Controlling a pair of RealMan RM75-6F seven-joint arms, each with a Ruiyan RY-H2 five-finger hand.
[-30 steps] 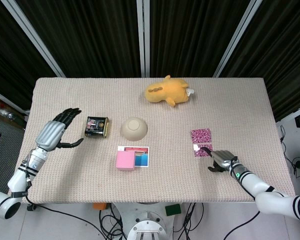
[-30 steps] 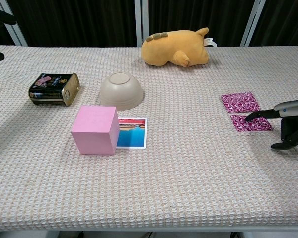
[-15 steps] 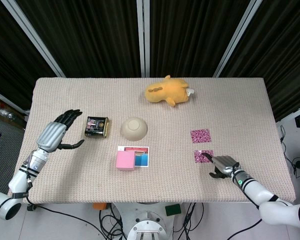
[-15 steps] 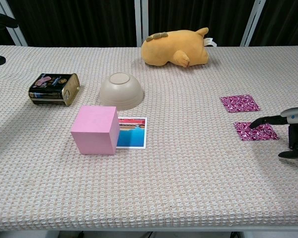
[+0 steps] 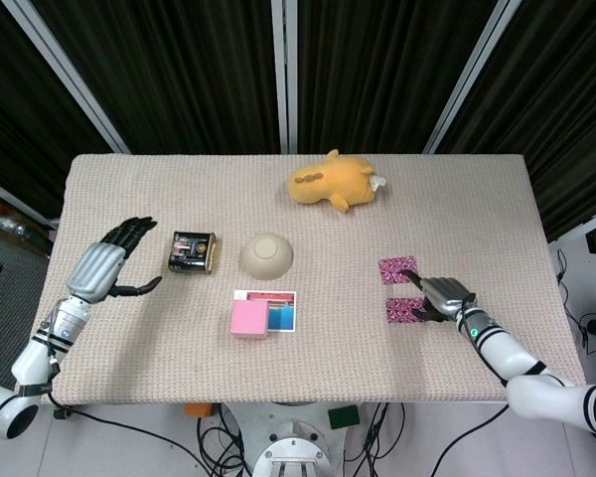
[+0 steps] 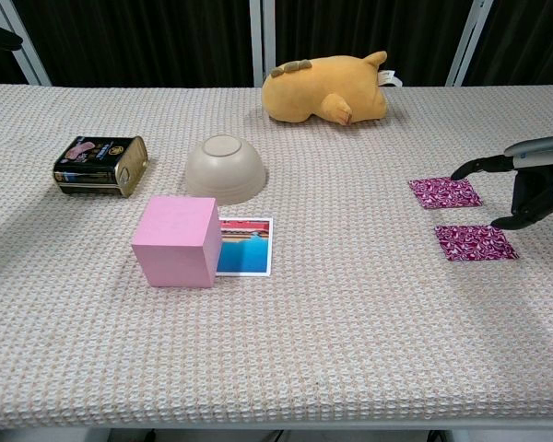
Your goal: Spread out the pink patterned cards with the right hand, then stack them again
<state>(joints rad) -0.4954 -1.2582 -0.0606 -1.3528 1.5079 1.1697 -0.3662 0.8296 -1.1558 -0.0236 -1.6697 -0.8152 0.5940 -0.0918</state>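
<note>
Two pink patterned cards lie apart on the right side of the table: the far card (image 5: 398, 267) (image 6: 444, 192) and the near card (image 5: 405, 309) (image 6: 476, 242). My right hand (image 5: 442, 295) (image 6: 535, 180) is just right of them and holds nothing. One finger reaches out to the far card's right corner; I cannot tell whether it touches. The thumb points down toward the near card, and the other fingers are curled. My left hand (image 5: 104, 266) hovers at the table's left edge with its fingers spread, empty.
A black tin (image 5: 192, 251) lies left of an upturned beige bowl (image 5: 267, 254). A pink cube (image 5: 248, 318) sits on a picture card (image 5: 281, 310) near the front middle. A yellow plush toy (image 5: 330, 181) lies at the back.
The right hand dragged the near card toward the front edge, widening the gap between the cards. It then left that card and moved back up to the far card. The left hand barely moved.
</note>
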